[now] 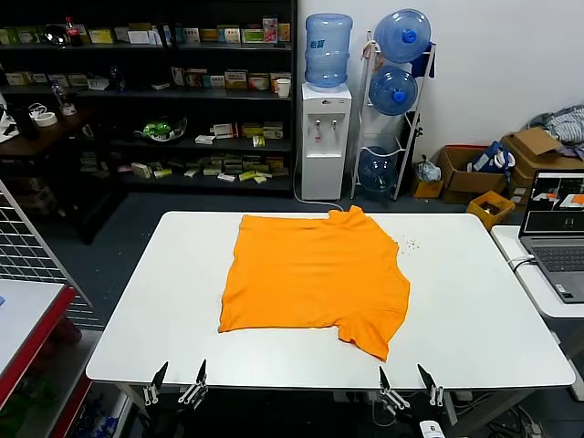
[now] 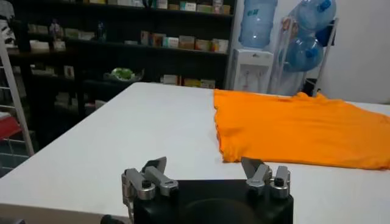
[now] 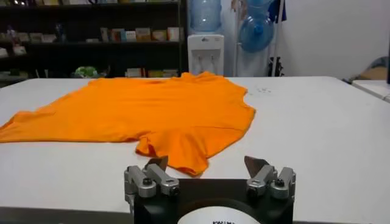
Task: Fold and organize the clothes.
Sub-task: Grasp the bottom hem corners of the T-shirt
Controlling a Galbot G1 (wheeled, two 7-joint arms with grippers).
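Parked at table's point(image 1: 474, 319) near edge, fingers apart and holding nothing: left gripper point(image 1: 179, 380) and right gripper point(image 1: 407, 382). Spread flat beyond them at mid-table, orange T-shirt point(image 1: 310, 274), one sleeve point(image 1: 372, 330) pointing toward right gripper. Probably light, limp and prone to sagging; best pinched at sleeve or hem corners.

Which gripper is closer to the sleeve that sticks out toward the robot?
The right gripper: the T-shirt sleeve lies just beyond it. The left gripper waits farther away, off the shirt's near left corner.
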